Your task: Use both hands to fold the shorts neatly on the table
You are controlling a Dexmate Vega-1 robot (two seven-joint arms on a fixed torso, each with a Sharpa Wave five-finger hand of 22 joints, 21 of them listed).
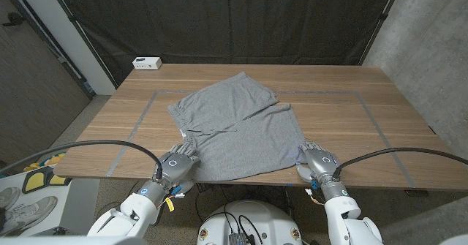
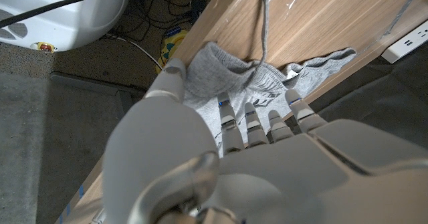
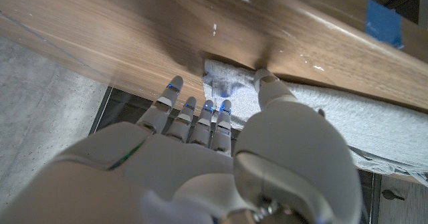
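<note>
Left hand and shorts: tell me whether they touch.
Touching. In the left wrist view the left hand has its thumb and fingers on a bunched fold of the shorts at the table edge.

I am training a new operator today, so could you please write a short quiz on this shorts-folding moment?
1. True or false: the shorts lie spread out, not yet folded over.
2. Where is the left hand working? A) far edge B) near edge, at the shorts' corner C) by the white power strip
3. Fill in: the right hand has its fingers on the shorts' near ___ at the table edge.

Key: 1 true; 2 B; 3 corner.
</note>
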